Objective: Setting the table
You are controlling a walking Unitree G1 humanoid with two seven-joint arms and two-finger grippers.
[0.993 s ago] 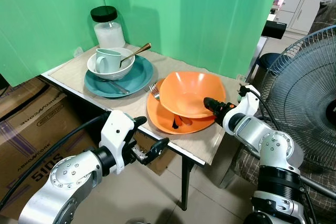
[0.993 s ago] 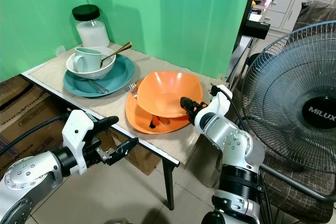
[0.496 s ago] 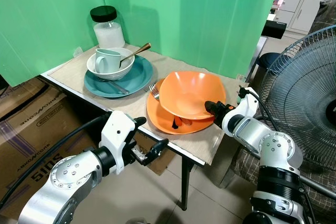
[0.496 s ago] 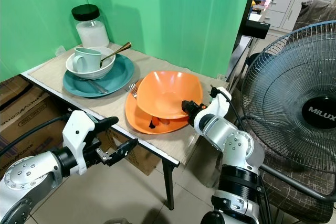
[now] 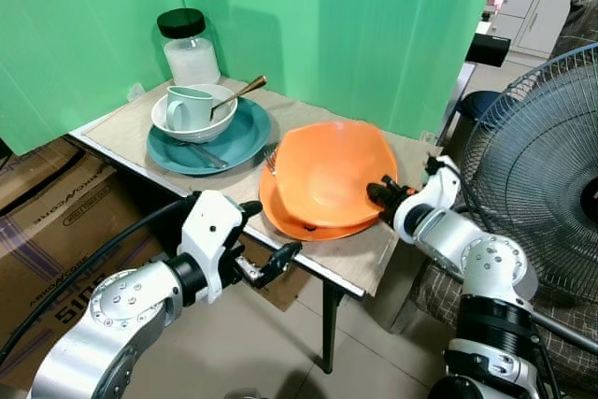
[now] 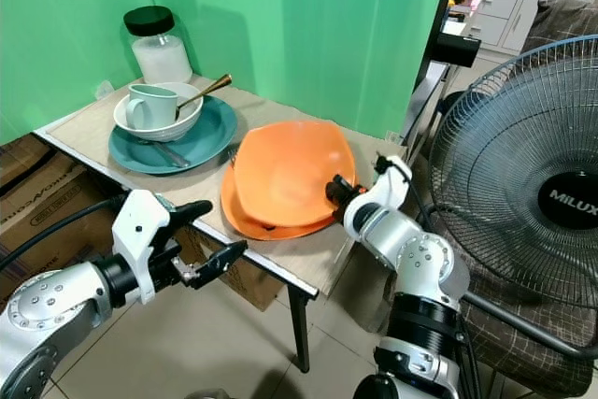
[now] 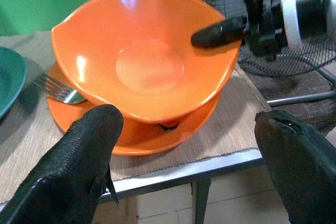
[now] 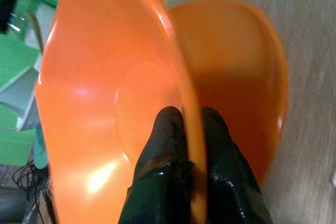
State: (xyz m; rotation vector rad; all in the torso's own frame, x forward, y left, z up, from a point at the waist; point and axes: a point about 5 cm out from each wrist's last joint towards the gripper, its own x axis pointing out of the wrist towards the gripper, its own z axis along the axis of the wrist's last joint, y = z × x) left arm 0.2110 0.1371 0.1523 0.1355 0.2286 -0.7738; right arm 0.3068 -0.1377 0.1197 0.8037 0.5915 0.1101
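Right end effector (image 5: 381, 195) pinching tilted orange bowl (image 5: 329, 175) by its rim above plate (image 5: 285, 223); thin grip may slip, knocking fork (image 7: 58, 91) beneath.

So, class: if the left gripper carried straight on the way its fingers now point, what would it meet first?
Most likely the orange plate and the tilted orange bowl that the right gripper holds by its rim. The left gripper is open, higher than the table and short of it, so depth is uncertain.

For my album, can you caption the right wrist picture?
The right gripper pinches the orange bowl by its rim, above the orange plate.
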